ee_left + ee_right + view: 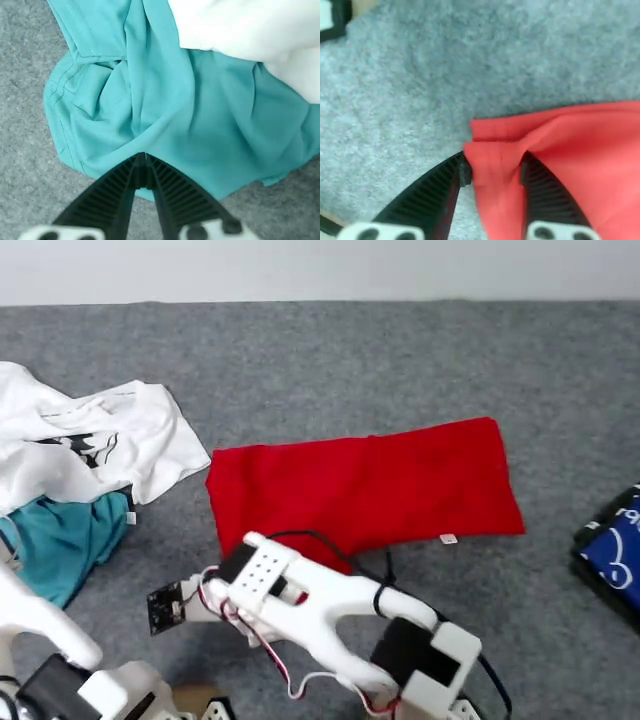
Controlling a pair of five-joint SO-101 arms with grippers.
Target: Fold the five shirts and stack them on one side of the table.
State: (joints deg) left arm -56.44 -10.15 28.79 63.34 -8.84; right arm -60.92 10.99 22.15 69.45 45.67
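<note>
Where the right gripper (493, 172) pinches its near left corner, the red shirt (370, 485) lies mid-desk as a long folded band.
Its long axis runs left to right, the right end set slightly farther back. The left gripper (145, 162), pressed together, hangs over the edge of the crumpled teal shirt (60, 535) at the near left; a white shirt (90, 440) overlaps that one's far side. A blue shirt (615, 550) sits at the right edge, well apart from the red. The desk (350, 360) is covered in grey felt, with a white wall (320, 270) behind.
</note>
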